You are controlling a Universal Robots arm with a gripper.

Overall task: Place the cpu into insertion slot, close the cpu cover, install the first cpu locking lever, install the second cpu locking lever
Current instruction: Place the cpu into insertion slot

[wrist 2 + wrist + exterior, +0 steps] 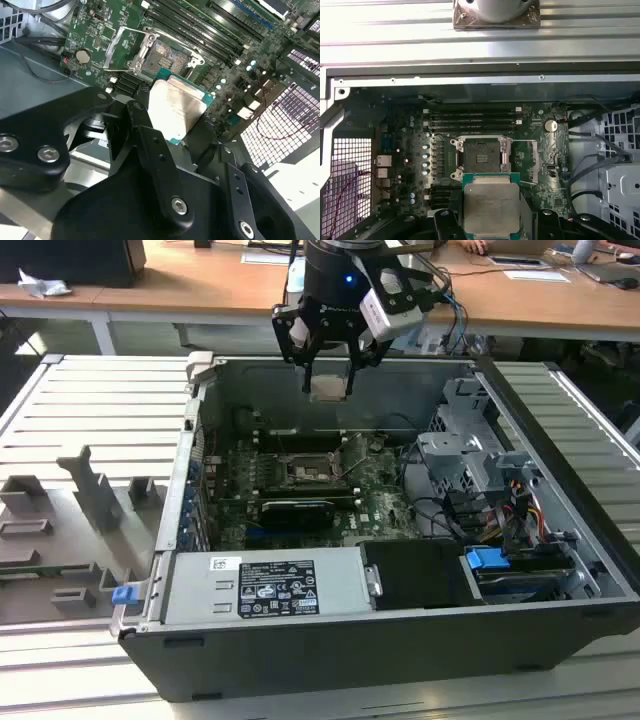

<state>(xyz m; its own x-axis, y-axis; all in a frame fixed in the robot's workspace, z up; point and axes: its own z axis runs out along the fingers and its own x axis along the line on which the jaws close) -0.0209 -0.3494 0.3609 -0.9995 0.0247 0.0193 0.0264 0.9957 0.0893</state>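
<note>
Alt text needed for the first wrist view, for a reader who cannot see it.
The pincer holds the cpu, silvery face to the camera, above an open computer case. Beyond it on the green motherboard sits the empty insertion slot, the cpu cover swung open beside it.

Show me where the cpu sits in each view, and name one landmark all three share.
Exterior view: the cpu hangs in the gripper above the open case, upper middle of the picture.
Second wrist view: the cpu is clamped between the black fingers, just short of the insertion slot.
First wrist view: the cpu faces the camera, beside the insertion slot.
Shared landmark: the insertion slot, empty on the green motherboard.
</note>
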